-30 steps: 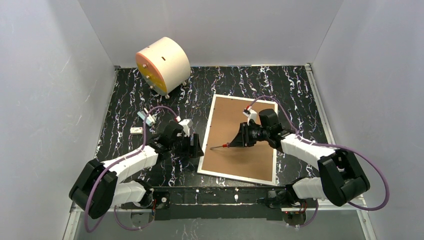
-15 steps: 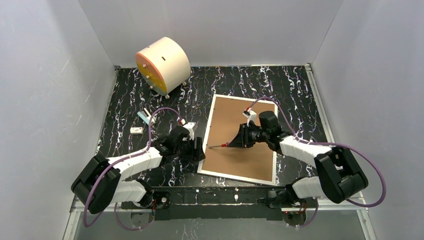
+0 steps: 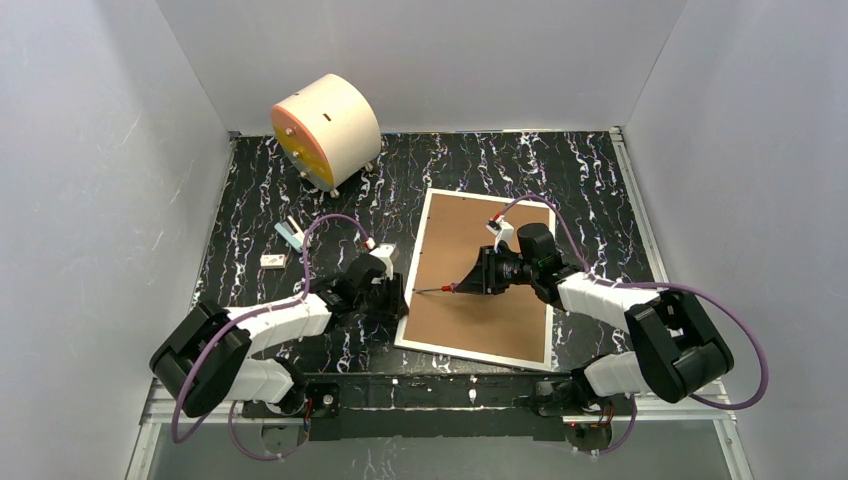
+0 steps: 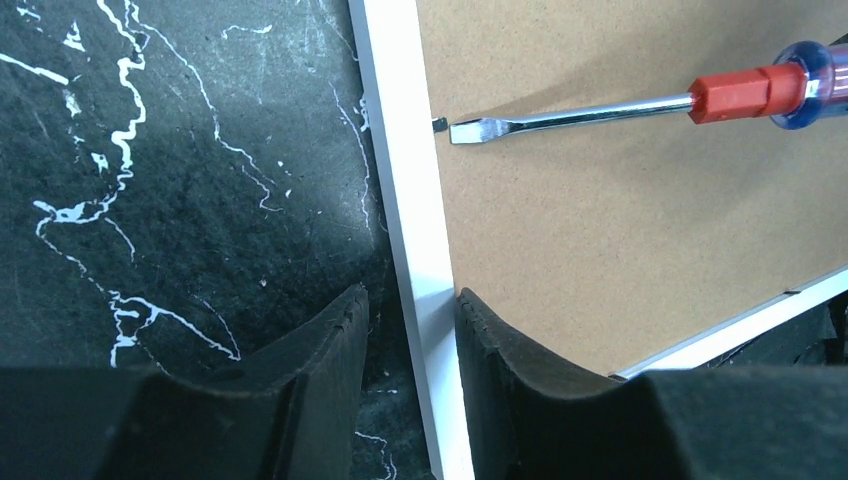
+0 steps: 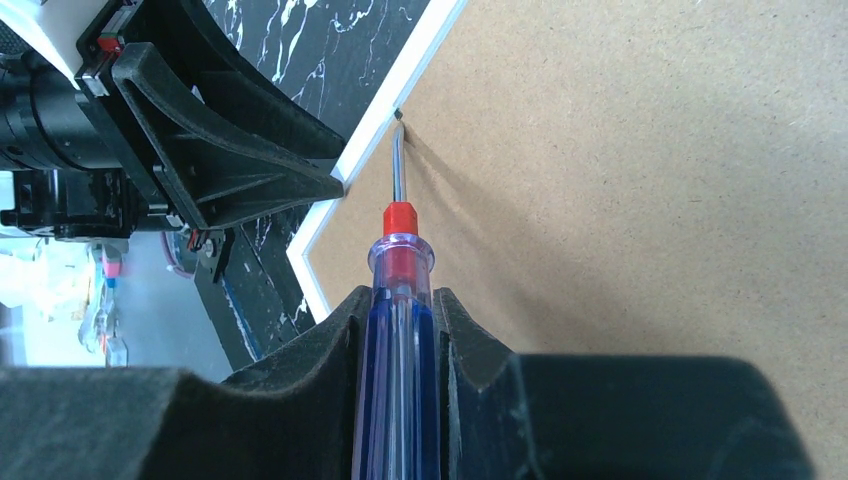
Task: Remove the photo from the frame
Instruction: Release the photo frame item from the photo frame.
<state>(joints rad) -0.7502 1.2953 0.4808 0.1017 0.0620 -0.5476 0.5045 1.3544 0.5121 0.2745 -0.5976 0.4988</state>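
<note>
Top external: left gripper [image 3: 392, 298] has moved in to the 9 o'clock rail of the frame [image 4: 400, 150], fingers [image 4: 320, 370] narrowing astride it, not yet clamped. Right gripper [image 5: 398, 320] clenches the screwdriver [image 5: 398, 255] at the tab [image 4: 438, 124]. We judge this a brace for prying; the photo stays hidden inside.

Black, white-veined table [image 3: 480, 165] holding a white frame [image 3: 490, 322] lying brown back up, a cream cylinder [image 3: 325, 130] in the far left corner, and a small white block [image 3: 272, 261] near a teal piece [image 3: 291, 235].

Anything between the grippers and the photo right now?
Yes. The frame lies face down and its brown backing board covers the whole opening; no photo shows. A small black tab at the screwdriver tip seems to hold it in.
</note>
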